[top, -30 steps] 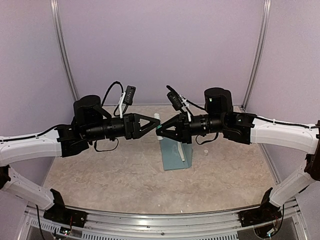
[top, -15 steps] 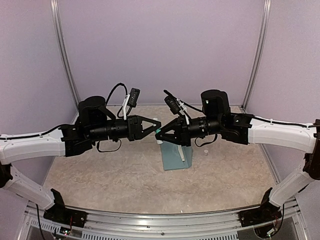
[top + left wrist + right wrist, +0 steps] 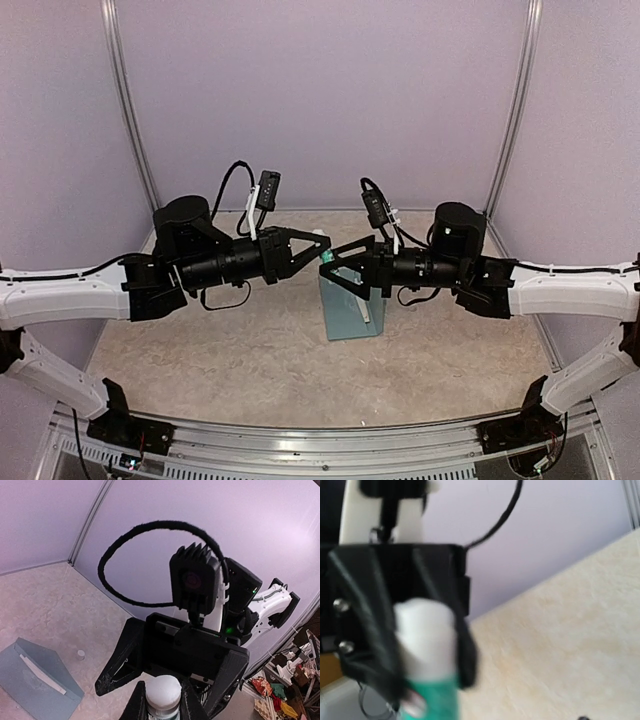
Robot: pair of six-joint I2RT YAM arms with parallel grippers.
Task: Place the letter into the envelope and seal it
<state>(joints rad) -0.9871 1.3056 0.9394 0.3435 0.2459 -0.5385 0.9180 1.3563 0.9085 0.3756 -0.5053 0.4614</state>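
The left claw point(image 3: 318, 247) is pinching the glue stick point(image 3: 162, 696), which stands roughly upright in the air, white end up. The right claw point(image 3: 334, 268) faces it from just beside, jaws spread and holding nothing. The envelope point(image 3: 352, 312) lies flat on the table point(image 3: 220, 340), directly below both claws and slightly toward the right arm's side, its long axis running away from the arm bases. Judging from this, the stick must go almost straight down, and the right claw is the one placed to take it from the left.
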